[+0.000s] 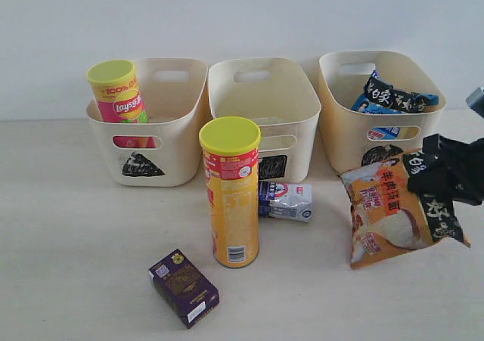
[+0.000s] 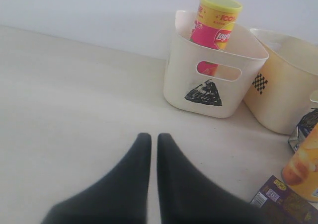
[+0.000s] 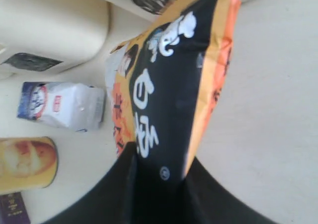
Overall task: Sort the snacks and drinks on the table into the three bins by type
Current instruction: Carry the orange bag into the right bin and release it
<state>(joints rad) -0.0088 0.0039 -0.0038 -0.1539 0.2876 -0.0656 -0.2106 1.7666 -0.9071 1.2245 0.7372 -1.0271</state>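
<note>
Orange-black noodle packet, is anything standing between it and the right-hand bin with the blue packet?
Nothing visible does. The orange-black noodle packet, gripped by the right pincer, leans directly in front of the right-hand bin holding the blue noodle packet.

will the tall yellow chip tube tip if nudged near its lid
Probably: the yellow chip tube stands upright, tall on a narrow base, so a high push likely topples it. Once down, its round body would probably roll.
</note>
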